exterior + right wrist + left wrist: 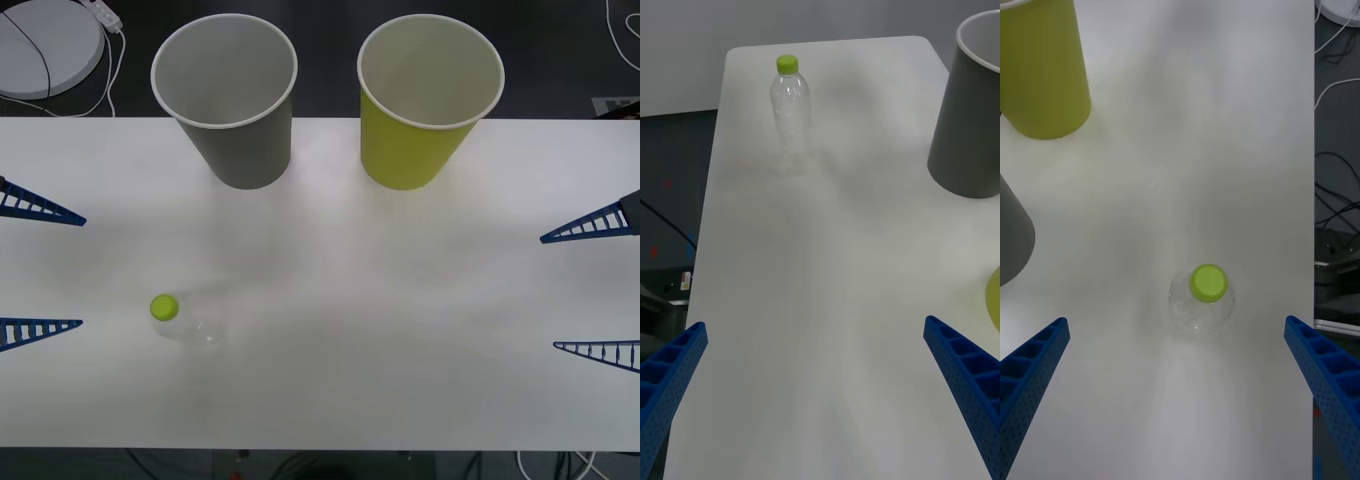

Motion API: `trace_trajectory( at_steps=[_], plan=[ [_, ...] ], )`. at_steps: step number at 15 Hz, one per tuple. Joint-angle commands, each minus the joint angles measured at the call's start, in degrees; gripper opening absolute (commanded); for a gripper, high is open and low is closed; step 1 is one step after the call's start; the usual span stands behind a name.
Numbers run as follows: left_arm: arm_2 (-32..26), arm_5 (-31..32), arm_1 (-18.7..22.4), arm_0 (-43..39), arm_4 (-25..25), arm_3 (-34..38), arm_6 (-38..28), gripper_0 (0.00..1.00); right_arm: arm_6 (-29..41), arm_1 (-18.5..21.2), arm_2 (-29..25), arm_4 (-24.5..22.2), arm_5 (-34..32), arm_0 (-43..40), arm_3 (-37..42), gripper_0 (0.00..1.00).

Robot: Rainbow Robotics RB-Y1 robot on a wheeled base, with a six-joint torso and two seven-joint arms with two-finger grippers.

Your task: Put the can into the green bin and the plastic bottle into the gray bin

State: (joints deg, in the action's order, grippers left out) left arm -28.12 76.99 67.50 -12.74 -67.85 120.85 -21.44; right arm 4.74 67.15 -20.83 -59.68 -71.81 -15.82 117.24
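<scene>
Front view: a white bench spans the frame, matte and bare apart from three items. Beyond its far edge lies dark flooring, with a round white disc and white cables at the far left (further cables trail at the near and far right corners).

The gray bin stands upright at the far side, left of centre, its mouth open upward. The green bin stands upright just right of it, apart from it, also at the far side. Nothing can be made out inside either.

The plastic bottle stands upright at the near left of the bench, well apart from both bins, its lime-green cap on top. The right wrist view confirms it upright, clear and capped.

The left gripper sits at the left edge of the bench, its blue ribbed fingers spread wide and holding nothing. The bottle stands just right of it, near the nearer finger, untouched.

The right gripper sits at the right edge, fingers likewise spread wide, holding and touching nothing, well apart from the bottle.
</scene>
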Motion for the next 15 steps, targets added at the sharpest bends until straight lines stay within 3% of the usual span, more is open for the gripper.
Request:
trace_trajectory(
  at_steps=[1,6,11,15],
  plan=[
    [0.0,0.0,0.0,0.0,0.0,0.0,0.0,1.00,0.0,0.0,0.0,0.0,0.0,0.0,0.0,1.00],
    [2.2,-0.3,-1.8,-1.3,1.8,-2.0,1.1,1.00,0.0,0.0,0.0,0.0,0.0,0.0,0.0,1.00],
    [6.1,1.2,-1.8,-1.3,9.4,-11.9,13.7,1.00,0.0,0.0,0.0,0.0,0.0,0.0,0.0,1.00],
    [6.2,4.9,-1.8,-1.7,9.7,-17.8,20.7,1.00,0.0,0.0,0.0,0.0,0.0,0.0,0.0,1.00]
  ],
)
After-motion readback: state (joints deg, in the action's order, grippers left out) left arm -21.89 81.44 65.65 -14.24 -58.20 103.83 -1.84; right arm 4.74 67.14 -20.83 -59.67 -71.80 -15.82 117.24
